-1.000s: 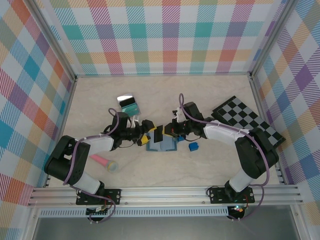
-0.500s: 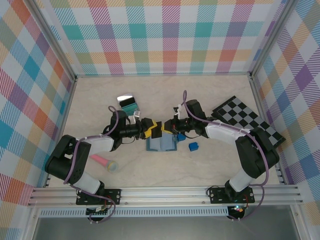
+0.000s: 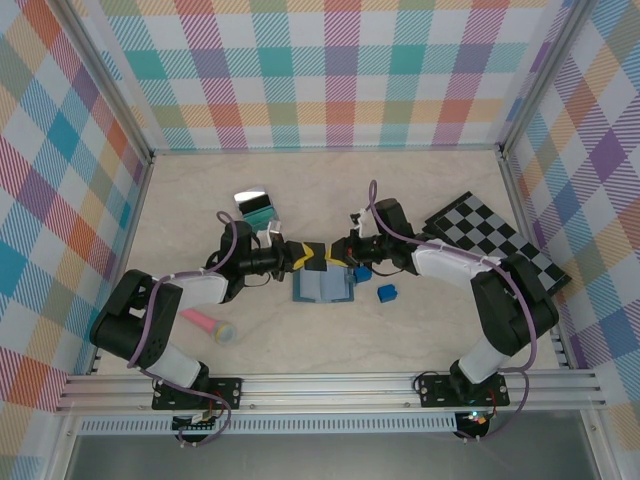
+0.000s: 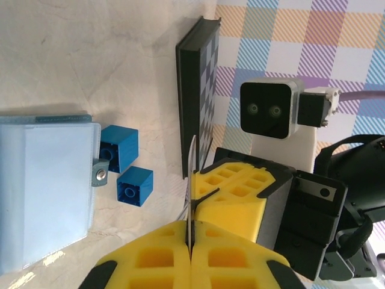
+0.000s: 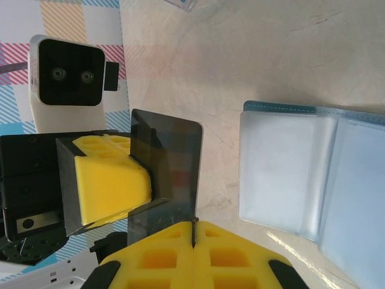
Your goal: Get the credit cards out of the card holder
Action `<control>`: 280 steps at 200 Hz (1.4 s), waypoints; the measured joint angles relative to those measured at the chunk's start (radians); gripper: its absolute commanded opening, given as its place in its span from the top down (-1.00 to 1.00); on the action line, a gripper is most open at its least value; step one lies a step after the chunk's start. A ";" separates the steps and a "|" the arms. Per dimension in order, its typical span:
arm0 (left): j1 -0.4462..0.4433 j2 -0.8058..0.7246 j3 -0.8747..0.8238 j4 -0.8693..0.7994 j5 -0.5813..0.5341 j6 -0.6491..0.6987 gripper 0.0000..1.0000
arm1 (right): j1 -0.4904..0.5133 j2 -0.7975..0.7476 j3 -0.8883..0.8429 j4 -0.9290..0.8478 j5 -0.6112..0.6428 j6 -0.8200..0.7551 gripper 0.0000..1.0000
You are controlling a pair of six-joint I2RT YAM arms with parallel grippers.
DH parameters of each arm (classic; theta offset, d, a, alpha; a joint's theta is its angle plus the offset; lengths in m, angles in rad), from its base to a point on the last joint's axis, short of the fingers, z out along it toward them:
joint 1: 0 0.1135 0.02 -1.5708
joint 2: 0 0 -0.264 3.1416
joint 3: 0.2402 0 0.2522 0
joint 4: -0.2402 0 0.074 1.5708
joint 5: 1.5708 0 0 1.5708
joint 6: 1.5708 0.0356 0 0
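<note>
The left gripper (image 4: 191, 238) is clamped shut on a credit card (image 4: 192, 174), seen edge-on at lower centre of its wrist view; the right gripper (image 5: 194, 233) is pinched closed on the same card's lower corner, at the bottom of its own view. From above they meet nose to nose at mid-frame, just above the card holder (image 3: 323, 290), which lies open and flat. Likely trouble: with both holding, either arm pulling away could bend the card or tear it from the slighter pinch and drop it
</note>
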 measured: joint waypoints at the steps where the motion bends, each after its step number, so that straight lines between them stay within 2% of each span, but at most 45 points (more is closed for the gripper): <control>1: 0.000 0.000 0.000 0.000 0.000 0.000 1.00 | 0.000 0.000 0.000 -0.001 0.000 -0.001 0.66; 26: 0.000 -0.003 0.003 -0.068 -0.014 0.045 1.00 | 0.000 -0.003 0.000 -0.063 0.057 -0.031 0.21; 51: 0.000 -0.048 0.026 -0.249 -0.061 0.139 1.00 | 0.000 -0.034 0.006 -0.178 0.148 -0.084 -0.30; 74: 0.004 -0.105 0.097 -0.462 -0.122 0.256 1.00 | -0.002 -0.088 0.010 -0.263 0.227 -0.121 -0.60; 93: 0.008 -0.123 0.218 -0.674 -0.197 0.375 1.00 | -0.005 -0.131 0.010 -0.301 0.275 -0.156 -0.88; 107: 0.010 -0.124 0.327 -0.836 -0.274 0.476 1.00 | -0.009 -0.157 0.010 -0.320 0.311 -0.179 -0.99; 141: 0.011 -0.126 0.558 -1.111 -0.489 0.719 1.00 | -0.029 -0.213 -0.002 -0.335 0.363 -0.216 -1.00; 176: 0.011 -0.159 0.645 -1.184 -0.689 0.971 1.00 | -0.050 -0.225 -0.004 -0.335 0.367 -0.241 -1.00; 195: 0.012 -0.160 0.695 -1.197 -0.757 1.107 1.00 | -0.061 -0.225 -0.005 -0.335 0.364 -0.251 -1.00; 234: 0.039 -0.156 0.747 -1.168 -0.815 1.377 1.00 | -0.085 -0.225 -0.005 -0.336 0.347 -0.281 -1.00; 280: 0.131 -0.046 0.845 -1.179 -0.726 1.707 1.00 | -0.094 -0.225 -0.006 -0.335 0.316 -0.290 -1.00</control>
